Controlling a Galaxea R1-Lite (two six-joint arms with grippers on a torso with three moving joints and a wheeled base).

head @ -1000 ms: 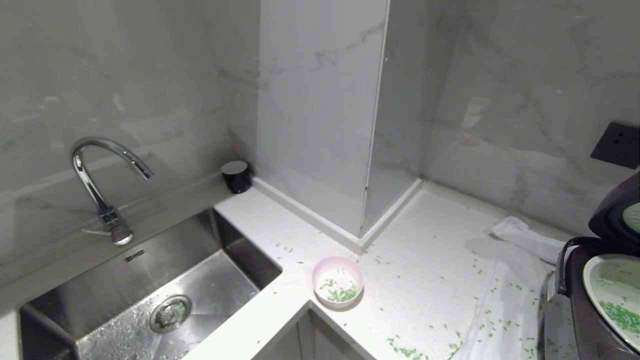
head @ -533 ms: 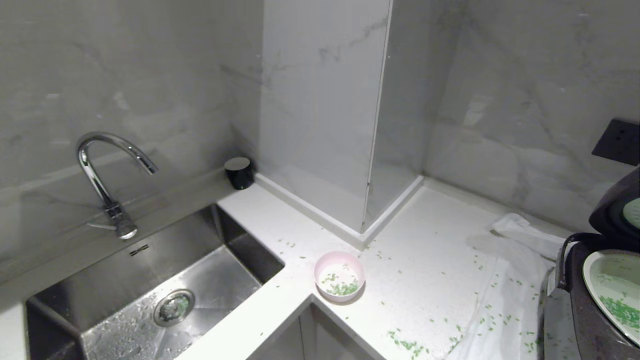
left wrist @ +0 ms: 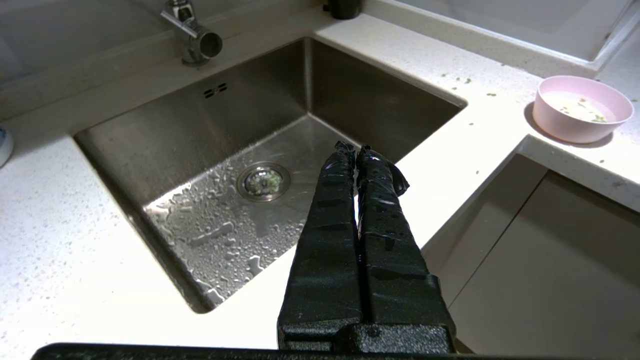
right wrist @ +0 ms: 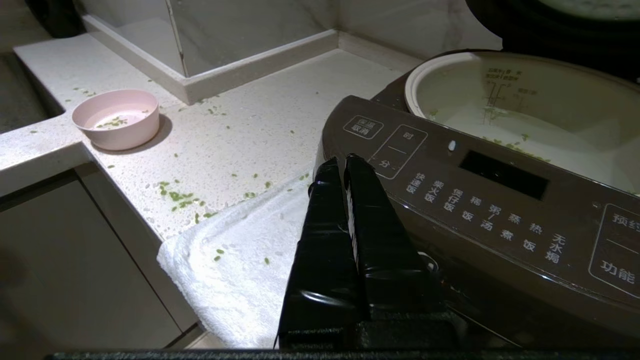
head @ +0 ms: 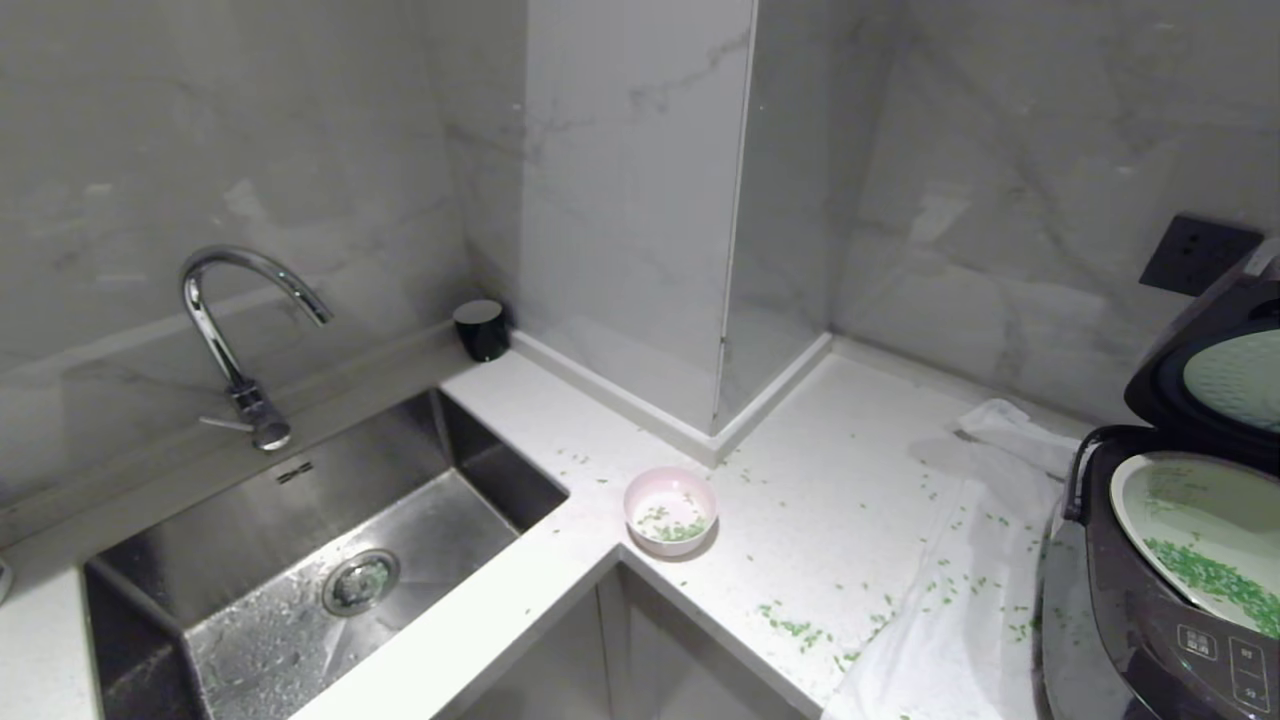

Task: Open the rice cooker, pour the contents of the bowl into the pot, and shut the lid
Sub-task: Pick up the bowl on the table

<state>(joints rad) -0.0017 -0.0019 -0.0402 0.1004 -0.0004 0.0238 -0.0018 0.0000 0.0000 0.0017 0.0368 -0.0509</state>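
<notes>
The left gripper (left wrist: 354,148) has its fingers pressed together, holding nothing, above the steel sink (left wrist: 165,135). The right gripper (right wrist: 342,164) is pinched together too, empty, just beside the big dark brown rice cooker (right wrist: 500,200), whose lid (head: 1215,375) stands up. The small pale pink bowl (right wrist: 116,119) sits well apart from both, with a few tiny green bits (right wrist: 111,121) inside.

The bowl (head: 670,509) sits on the counter (head: 850,470) between the sink (head: 320,560) on the left and the rice cooker (head: 1150,620) on the right, which stands on a towel (head: 960,620) with its lid (head: 1215,375) up.
</notes>
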